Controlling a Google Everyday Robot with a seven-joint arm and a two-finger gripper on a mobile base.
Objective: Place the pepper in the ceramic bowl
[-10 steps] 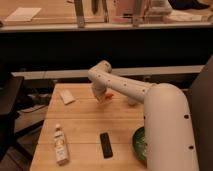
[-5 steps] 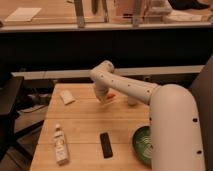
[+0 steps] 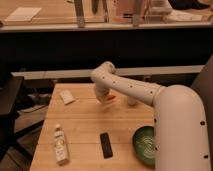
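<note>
The robot's white arm reaches in from the right and bends down over the far half of the wooden table. This puts the gripper low over the tabletop, close to the far edge and about midway along it. The pepper shows only as a small orange-red sliver at the gripper's right side, right against its tip. It cannot be told whether the gripper is clamped on the pepper or merely beside it, or whether the pepper rests on the wood or is lifted off it. Just to the right of the pepper, near the far edge, stands a small white cup, partly hidden behind the arm. The ceramic bowl sits at the near right corner of the table, well apart from the gripper and the pepper. It is dark green with pale swirls showing inside, and its right side is cut off by the bulk of the arm. A black remote lies on the wood just left of the bowl, its long side running front to back. A small bottle lies on its side near the front left corner. A white packet lies at the far left of the table, left of the gripper.
</note>
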